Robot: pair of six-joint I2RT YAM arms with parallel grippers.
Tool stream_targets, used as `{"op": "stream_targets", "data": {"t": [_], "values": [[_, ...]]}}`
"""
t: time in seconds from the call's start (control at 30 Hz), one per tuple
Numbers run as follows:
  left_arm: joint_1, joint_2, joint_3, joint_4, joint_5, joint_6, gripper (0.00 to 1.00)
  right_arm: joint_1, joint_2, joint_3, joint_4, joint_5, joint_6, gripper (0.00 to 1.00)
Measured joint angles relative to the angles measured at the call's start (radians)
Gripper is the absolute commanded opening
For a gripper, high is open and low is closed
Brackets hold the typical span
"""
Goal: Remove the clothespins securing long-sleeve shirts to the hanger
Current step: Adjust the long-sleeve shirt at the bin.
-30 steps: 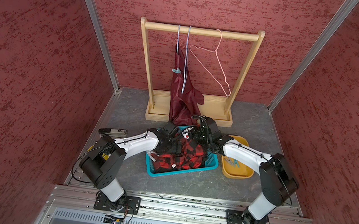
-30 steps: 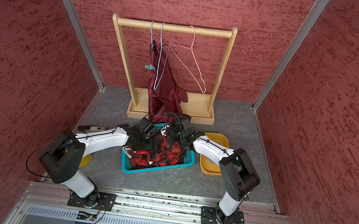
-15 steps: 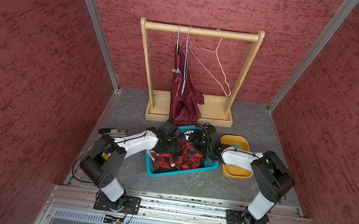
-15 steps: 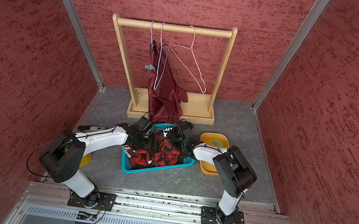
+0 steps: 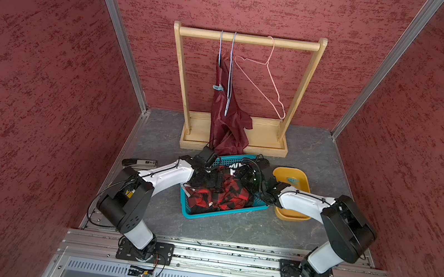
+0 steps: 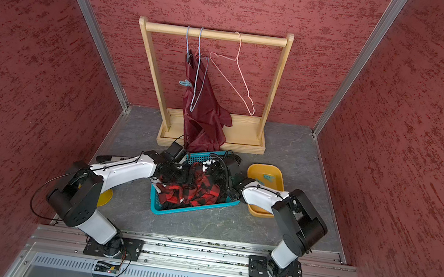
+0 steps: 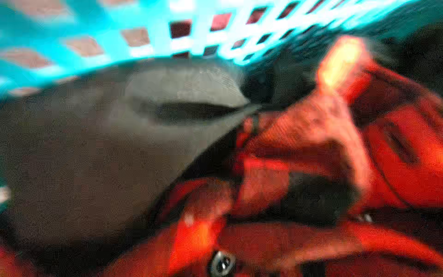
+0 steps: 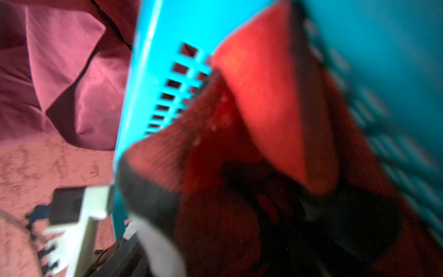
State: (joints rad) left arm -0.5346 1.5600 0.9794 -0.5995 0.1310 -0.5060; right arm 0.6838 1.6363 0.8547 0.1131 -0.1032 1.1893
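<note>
L claw over plaid shirt; button wrist-only.

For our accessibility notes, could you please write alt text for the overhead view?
The left arm and right arm reach into a teal basket holding a red-and-black plaid shirt. Behind, a wooden rack holds a maroon shirt with one blue clothespin, plus a bare pink hanger. A yellow tray sits beside the basket.

A teal basket sat on the grey tabletop beside a yellow tray; a wooden rack stood behind.
</note>
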Motion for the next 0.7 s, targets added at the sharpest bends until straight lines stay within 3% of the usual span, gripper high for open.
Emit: {"op": "stream_targets", "data": {"t": [0.23, 0.4, 0.57, 0.7], "values": [[0.050, -0.280, 0.109, -0.117, 0.059, 0.070, 1.00, 0.002, -0.037, 0.100, -0.135, 0.041, -0.090, 0.97], [0.098, -0.476, 0.172, -0.201, 0.113, 0.095, 1.00, 0.002, -0.082, 0.200, -0.232, 0.059, -0.183, 0.99], [0.109, -0.540, 0.267, -0.301, 0.106, 0.070, 1.00, 0.002, -0.190, 0.233, -0.293, 0.072, -0.263, 0.99], [0.124, -0.507, 0.426, -0.342, 0.073, 0.033, 1.00, 0.002, -0.277, 0.235, -0.320, 0.076, -0.326, 0.99]]}}
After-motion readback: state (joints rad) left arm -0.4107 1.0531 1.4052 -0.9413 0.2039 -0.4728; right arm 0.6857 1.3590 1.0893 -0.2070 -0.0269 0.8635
